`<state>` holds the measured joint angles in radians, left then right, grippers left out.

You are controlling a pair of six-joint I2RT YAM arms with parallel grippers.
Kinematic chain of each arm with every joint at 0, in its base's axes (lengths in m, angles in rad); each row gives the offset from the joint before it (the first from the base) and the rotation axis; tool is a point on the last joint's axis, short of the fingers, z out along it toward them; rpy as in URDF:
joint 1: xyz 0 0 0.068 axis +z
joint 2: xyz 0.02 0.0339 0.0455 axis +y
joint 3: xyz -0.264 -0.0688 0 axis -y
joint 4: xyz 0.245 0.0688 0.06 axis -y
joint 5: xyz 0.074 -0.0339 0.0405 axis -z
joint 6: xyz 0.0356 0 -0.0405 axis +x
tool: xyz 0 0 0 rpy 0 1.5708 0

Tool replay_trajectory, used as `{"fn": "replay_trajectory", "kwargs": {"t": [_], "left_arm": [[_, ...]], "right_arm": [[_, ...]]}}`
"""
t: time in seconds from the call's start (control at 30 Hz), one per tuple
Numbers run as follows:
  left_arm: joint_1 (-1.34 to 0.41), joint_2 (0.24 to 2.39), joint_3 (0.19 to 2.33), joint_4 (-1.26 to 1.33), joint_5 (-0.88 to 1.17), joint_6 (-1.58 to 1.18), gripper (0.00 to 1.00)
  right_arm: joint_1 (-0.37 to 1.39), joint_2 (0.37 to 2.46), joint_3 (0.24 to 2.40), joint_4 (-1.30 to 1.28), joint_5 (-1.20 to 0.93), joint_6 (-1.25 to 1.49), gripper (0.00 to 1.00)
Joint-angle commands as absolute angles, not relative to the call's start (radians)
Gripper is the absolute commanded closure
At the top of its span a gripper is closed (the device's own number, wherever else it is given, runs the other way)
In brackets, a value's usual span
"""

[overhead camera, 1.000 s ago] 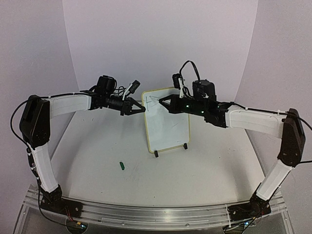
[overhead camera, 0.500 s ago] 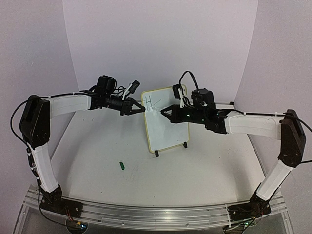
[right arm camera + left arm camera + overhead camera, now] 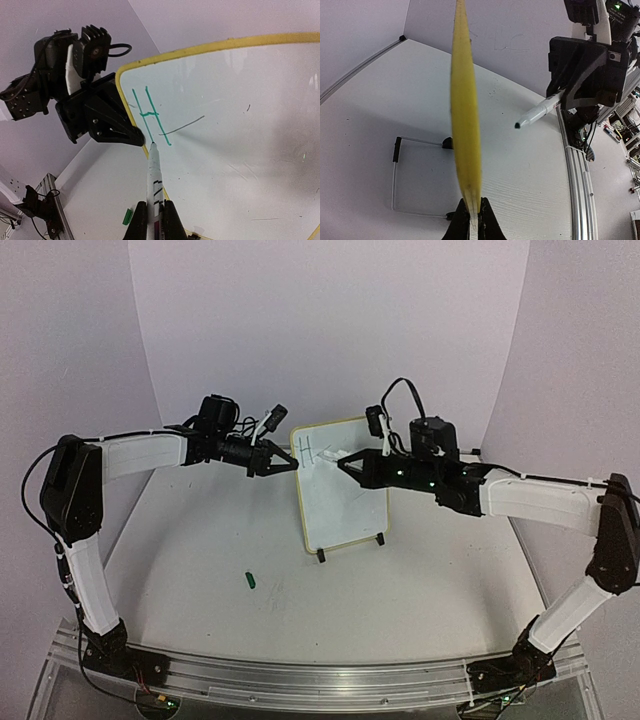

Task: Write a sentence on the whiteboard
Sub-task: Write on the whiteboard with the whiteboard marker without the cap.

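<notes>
**Whiteboard** (image 3: 343, 490): stands upright on the table (image 3: 420, 600), a little toward 12 o'clock of centre. It has a white face and a pale yellow frame. Two black feet (image 3: 321, 557) rest on the table at its lower edge. In the left wrist view it shows edge-on as a yellow strip.

**Sentence** (image 3: 150, 117): one green letter H, in the board's 11 o'clock corner. No other lettering shows. A thin grey stroke (image 3: 185, 125) slants across the face just toward 3 o'clock of the H.

**Left gripper** (image 3: 292, 464): reaches in from 9 o'clock. Its jaws are closed on the board's frame at the upper 9 o'clock edge; the fingers (image 3: 485, 220) pinch the yellow strip between them.

**Right gripper** (image 3: 345, 462): reaches in from 3 o'clock, in front of the upper board face. Its jaws are closed around the marker (image 3: 154, 175).

**Marker**: slim white barrel, uncapped, with a dark tip. It points toward 9 o'clock in the top view. In the right wrist view the tip lies at the foot of the H's left stroke, by the frame. In the left wrist view the tip stands apart from the edge-on frame. Contact with the face cannot be told.

**Cap** (image 3: 250, 580): small and green, it lies on the table at 7 o'clock of the board, well apart from both arms.

**Rail** (image 3: 300, 680): a metal strip at the table's 6 o'clock edge that carries both arm bases.
</notes>
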<state>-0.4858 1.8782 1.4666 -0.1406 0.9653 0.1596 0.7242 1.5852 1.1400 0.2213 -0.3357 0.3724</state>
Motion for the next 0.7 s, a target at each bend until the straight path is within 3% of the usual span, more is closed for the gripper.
{"fn": "replay_trajectory", "kwargs": {"t": [0.0, 0.67], "left_arm": [[-0.493, 1.872, 1.489, -0.235, 0.953, 0.188, 1.00], [-0.493, 1.878, 1.501, -0.254, 0.951, 0.199, 1.00]], "right_arm": [[0.717, 1.509, 1.127, 0.252, -0.382, 0.382, 1.00], [0.640, 1.622, 1.178, 0.330, -0.530, 0.419, 1.00]]}}
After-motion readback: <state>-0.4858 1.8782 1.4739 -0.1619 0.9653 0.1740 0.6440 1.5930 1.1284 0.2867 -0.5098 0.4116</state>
